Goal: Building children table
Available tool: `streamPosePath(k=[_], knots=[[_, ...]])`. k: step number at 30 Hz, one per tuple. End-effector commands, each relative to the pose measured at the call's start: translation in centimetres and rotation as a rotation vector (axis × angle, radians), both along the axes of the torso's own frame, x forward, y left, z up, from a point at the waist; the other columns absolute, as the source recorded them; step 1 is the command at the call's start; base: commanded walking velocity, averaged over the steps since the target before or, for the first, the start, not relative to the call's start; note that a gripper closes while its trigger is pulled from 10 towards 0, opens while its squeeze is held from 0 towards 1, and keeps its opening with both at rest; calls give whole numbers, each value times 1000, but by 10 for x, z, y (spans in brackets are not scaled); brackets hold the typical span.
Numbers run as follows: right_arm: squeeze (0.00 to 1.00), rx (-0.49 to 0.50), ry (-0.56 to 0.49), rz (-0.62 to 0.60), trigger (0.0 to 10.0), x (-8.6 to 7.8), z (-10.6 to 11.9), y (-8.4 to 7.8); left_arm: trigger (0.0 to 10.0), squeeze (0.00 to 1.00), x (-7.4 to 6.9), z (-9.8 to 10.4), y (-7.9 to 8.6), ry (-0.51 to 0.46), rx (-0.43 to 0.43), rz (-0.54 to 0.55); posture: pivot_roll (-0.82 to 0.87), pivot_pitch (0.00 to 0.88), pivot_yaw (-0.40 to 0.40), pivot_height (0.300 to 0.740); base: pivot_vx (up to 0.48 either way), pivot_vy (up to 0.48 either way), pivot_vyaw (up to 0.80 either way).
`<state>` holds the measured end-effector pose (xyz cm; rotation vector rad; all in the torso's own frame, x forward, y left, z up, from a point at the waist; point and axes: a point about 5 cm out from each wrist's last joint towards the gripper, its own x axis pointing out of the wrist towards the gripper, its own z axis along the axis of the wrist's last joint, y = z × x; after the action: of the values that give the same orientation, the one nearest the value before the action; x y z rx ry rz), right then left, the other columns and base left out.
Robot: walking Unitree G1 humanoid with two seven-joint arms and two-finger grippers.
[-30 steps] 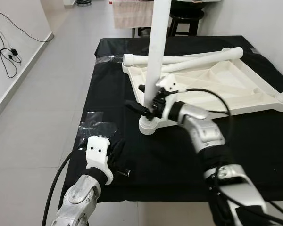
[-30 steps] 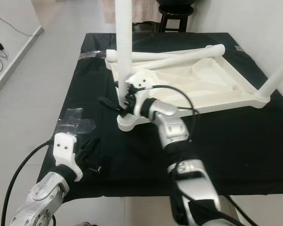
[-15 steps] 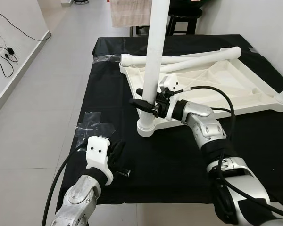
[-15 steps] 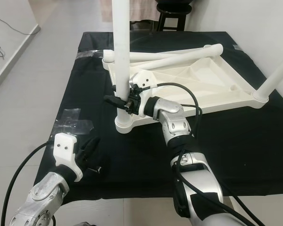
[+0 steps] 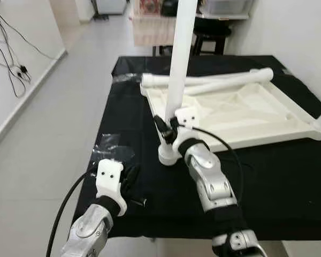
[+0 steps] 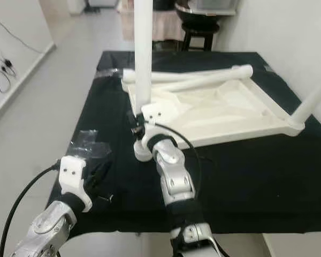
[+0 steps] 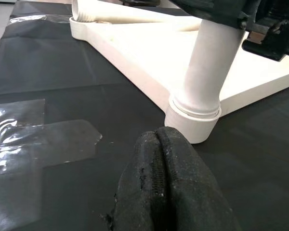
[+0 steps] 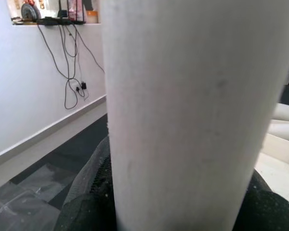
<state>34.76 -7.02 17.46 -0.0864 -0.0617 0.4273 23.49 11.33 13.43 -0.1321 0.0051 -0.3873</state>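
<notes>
The white children table top point(image 5: 241, 115) is lying upside down on a black cloth point(image 5: 128, 118) that is covering the work surface. One white leg point(image 5: 177, 69) is standing upright in the corner socket point(image 5: 168, 154) nearest to the robot, and two loose legs point(image 5: 214, 80) are lying across the far edge of the top. Another leg point(image 6: 310, 99) is standing at the right corner.

The right gripper point(image 5: 166, 127) is reaching to the upright leg low down, just above the socket. In the head views the fingers are partly hidden by the leg, but the right wrist view is showing more: the leg point(image 8: 192, 115) is sitting close between the two black fingers point(image 8: 86, 202), one on each side, so they are pinching it.

The left gripper point(image 5: 129, 182) is resting low over the cloth near the front edge, apart from the table top. Its wrist view is showing the two fingers point(image 7: 168, 187) pressed together with nothing between (the head views are not making this clear). The same view is also showing clear tape point(image 7: 38, 139) stuck on the cloth beside the socket.
</notes>
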Motion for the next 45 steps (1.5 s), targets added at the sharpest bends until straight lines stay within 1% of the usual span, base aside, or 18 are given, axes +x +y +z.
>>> streamPosePath(k=[1,2,3,4,6,7,10,11,13,18,25,26,27,28,33,41,44,45], knots=[[0,-75,164,-33,0,1,-37,-11,10000,0,0,-3,-1,15,1,-12,108,118,-25,740,0,0,0],[0,-87,163,-53,1020,4,-36,-12,10000,0,1,-3,-1,14,0,-11,105,117,-26,740,0,0,0],[0,-87,163,-53,1020,4,-36,-12,10000,0,1,-3,-1,14,0,-11,105,117,-26,740,0,0,0],[0,-70,164,-46,10000,7,-33,-12,10000,0,1,-3,-2,12,0,-9,108,115,-27,740,0,0,0],[0,-36,162,-33,10000,8,-30,-10,10000,0,1,-2,-2,11,0,-8,109,115,-27,740,0,0,0],[1000,-14,147,-9,10000,10,-25,-9,10000,0,1,-2,-2,11,-1,-6,110,116,-27,740,0,0,0],[1000,10,101,49,10000,14,-10,-6,10000,0,1,-2,-2,11,-2,-7,108,115,-25,740,0,0,0],[0,28,48,184,10000,17,8,-2,10000,0,0,-2,-3,12,-3,-10,109,115,-25,740,0,0,0],[0,28,48,184,10000,17,8,-2,10000,0,0,-2,-3,12,-3,-10,109,115,-25,740,0,0,0],[0,-36,-7,551,10000,21,34,-6,10000,0,0,-1,-3,11,-5,-10,114,118,-29,740,0,0,0],[0,-59,22,653,10000,27,37,-14,10000,0,0,-2,-3,11,-2,-7,122,119,-32,740,0,0,0],[0,-41,40,685,6118,28,37,-16,10000,0,0,-2,-3,11,-2,-7,122,119,-32,740,0,0,0],[0,-41,40,685,6118,28,37,-16,10000,0,0,-2,-3,11,-2,-7,122,119,-32,740,0,0,0],[0,-41,55,703,0,28,35,-18,10000,0,0,-1,-3,10,-3,-6,122,119,-30,740,0,0,0],[0,-59,62,712,0,28,33,-22,10000,0,0,-1,-3,9,-4,-4,122,119,-28,740,0,0,0],[0,-83,44,619,0,31,27,-48,10000,0,-2,-1,-4,12,-1,-13,112,128,-16,740,0,0,0],[0,-80,55,408,0,28,16,-63,10000,0,-3,-2,-4,13,5,-19,108,128,-28,740,0,0,0],[0,-80,55,408,0,28,16,-63,10000,0,-3,-2,-4,13,5,-19,108,128,-28,740,0,0,0]])
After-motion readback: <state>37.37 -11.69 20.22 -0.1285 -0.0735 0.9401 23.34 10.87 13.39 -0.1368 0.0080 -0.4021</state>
